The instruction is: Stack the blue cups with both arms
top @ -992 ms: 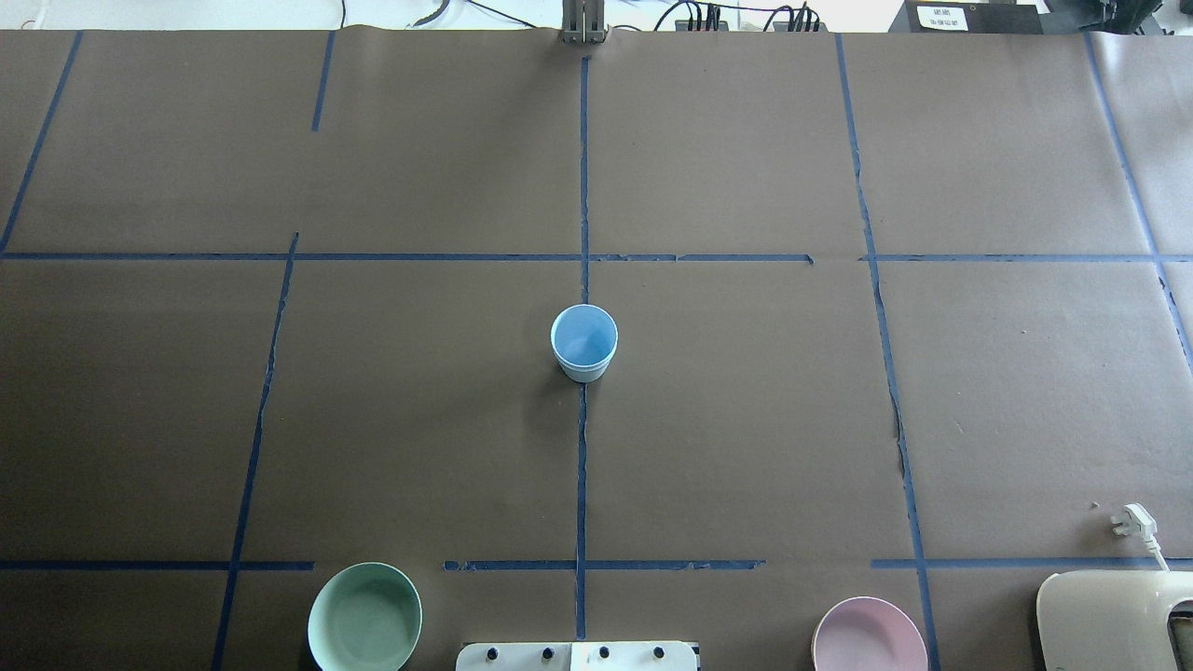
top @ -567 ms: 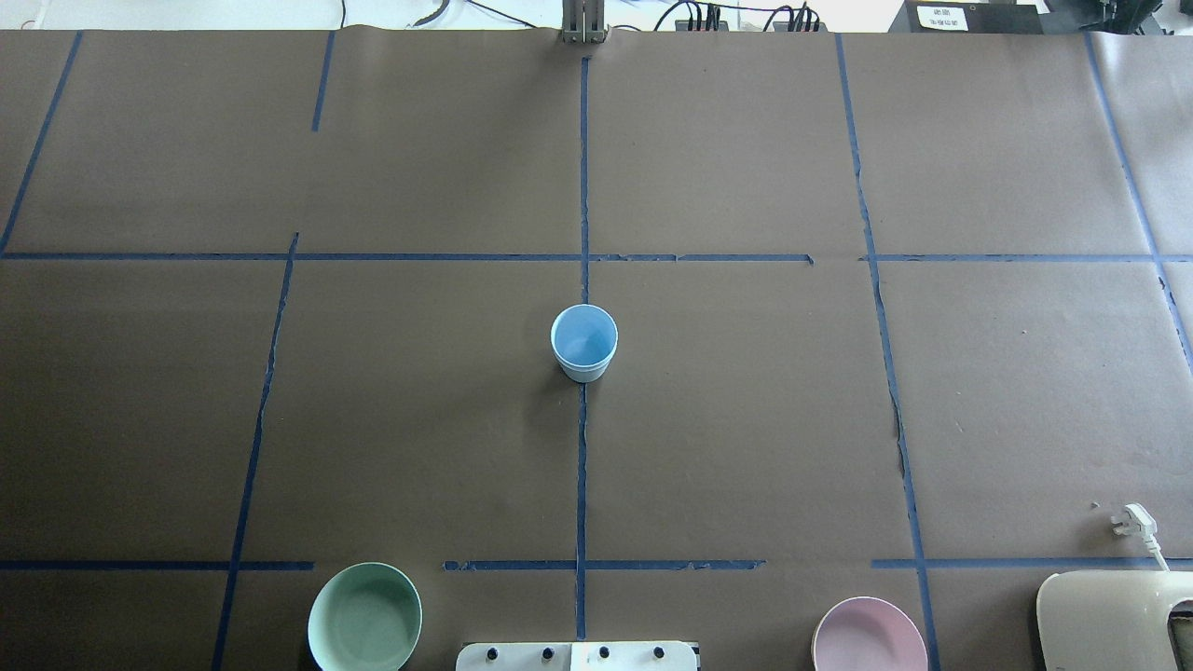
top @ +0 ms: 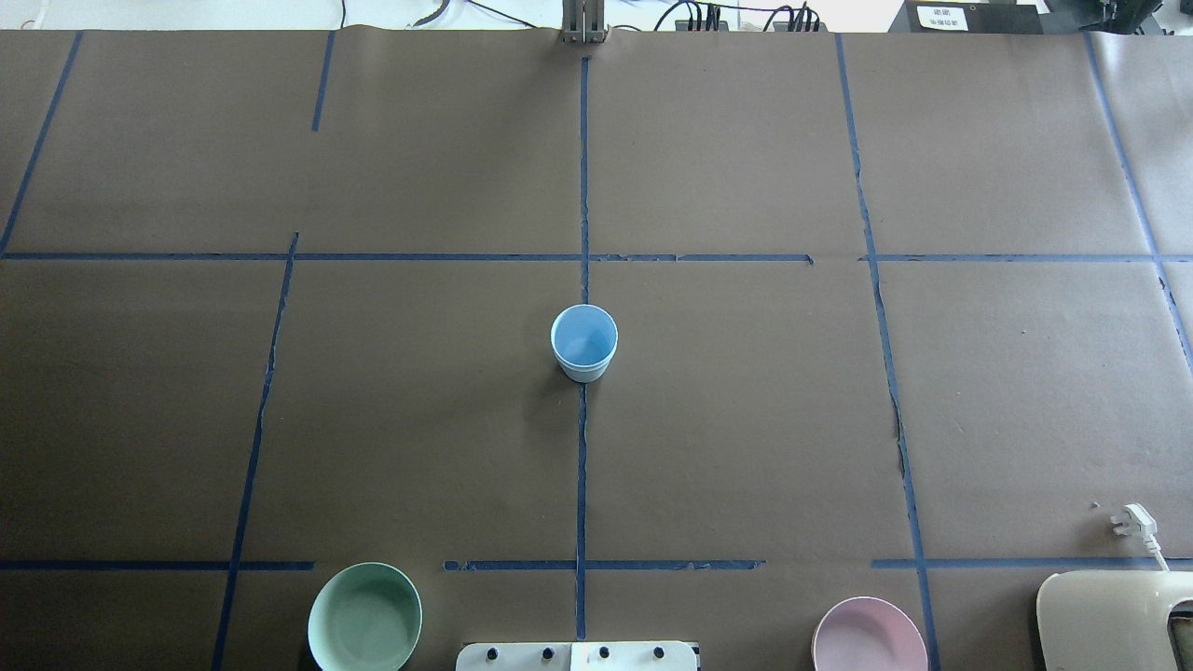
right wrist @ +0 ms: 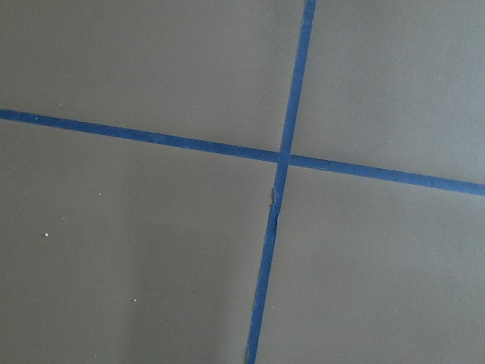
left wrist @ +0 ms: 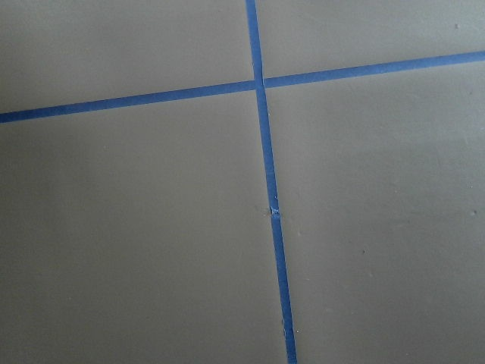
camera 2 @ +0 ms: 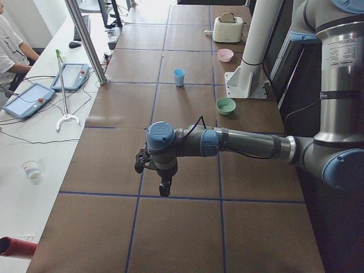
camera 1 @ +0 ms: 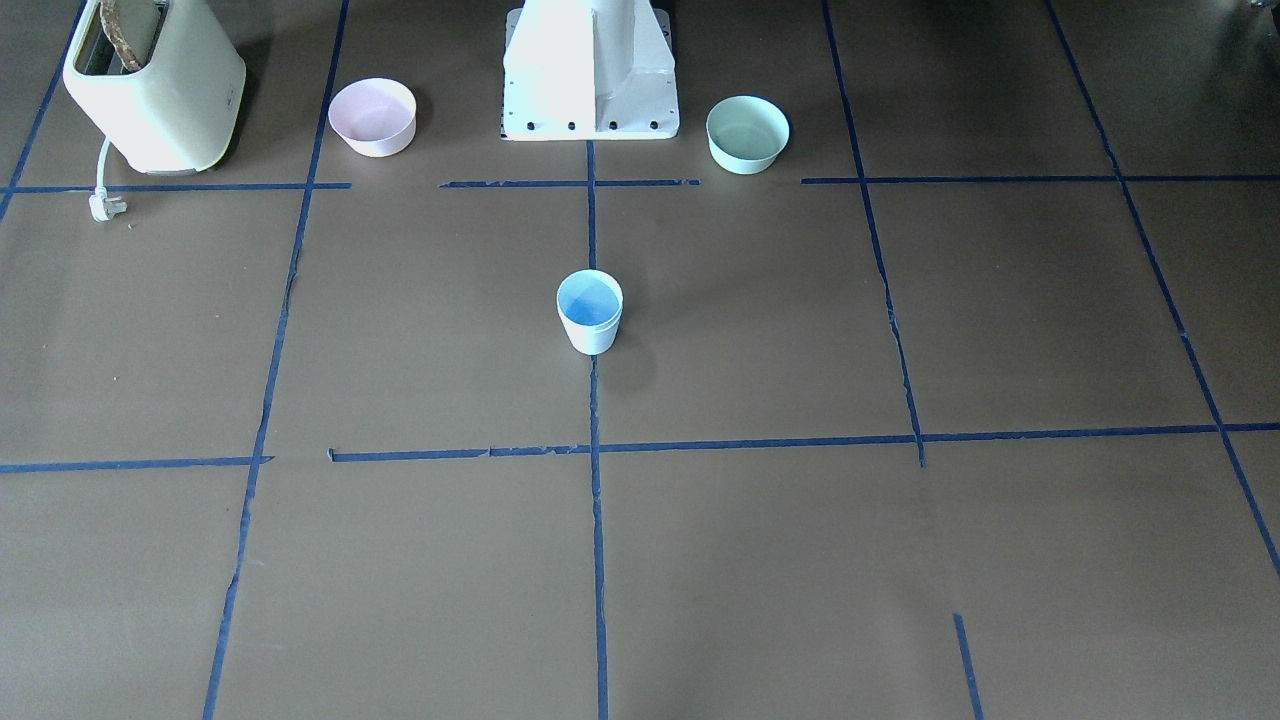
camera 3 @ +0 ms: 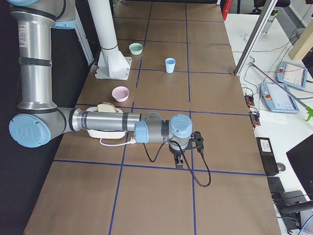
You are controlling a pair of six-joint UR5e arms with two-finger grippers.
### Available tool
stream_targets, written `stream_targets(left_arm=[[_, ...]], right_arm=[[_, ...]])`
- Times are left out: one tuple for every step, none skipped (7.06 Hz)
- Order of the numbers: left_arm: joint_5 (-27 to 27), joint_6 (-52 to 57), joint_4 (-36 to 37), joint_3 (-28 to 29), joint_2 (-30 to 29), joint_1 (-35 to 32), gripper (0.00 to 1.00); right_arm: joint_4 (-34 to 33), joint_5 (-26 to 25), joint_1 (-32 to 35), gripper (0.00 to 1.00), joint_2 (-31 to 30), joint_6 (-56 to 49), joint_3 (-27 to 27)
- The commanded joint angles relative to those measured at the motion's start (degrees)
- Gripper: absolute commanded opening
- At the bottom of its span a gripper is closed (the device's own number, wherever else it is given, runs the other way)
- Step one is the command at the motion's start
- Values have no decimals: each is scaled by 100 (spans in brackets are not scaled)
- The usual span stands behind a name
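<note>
A pale blue cup [top: 584,343] stands upright at the table's middle, on the centre tape line; it also shows in the front view [camera 1: 590,312] and both side views [camera 2: 179,77] [camera 3: 170,65]. I see a single cup shape and cannot tell whether a second cup is nested in it. My left gripper [camera 2: 165,190] hangs over the table's left end, far from the cup. My right gripper [camera 3: 179,162] hangs over the right end, equally far. Each shows only in a side view, so I cannot tell if it is open or shut. Both wrist views show only brown paper and blue tape.
A mint-green bowl [top: 364,617] and a pink bowl [top: 869,636] sit near the white base pedestal [camera 1: 590,70]. A cream toaster [camera 1: 155,85] with a loose plug [top: 1132,522] stands at the near right corner. An operator [camera 2: 11,45] sits beyond the far edge.
</note>
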Motion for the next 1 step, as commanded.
stream_targets(left_arm=[[6,1,0,-18,-1,-6,100]], right_arm=[[14,14,0,99,1,-29,-62]])
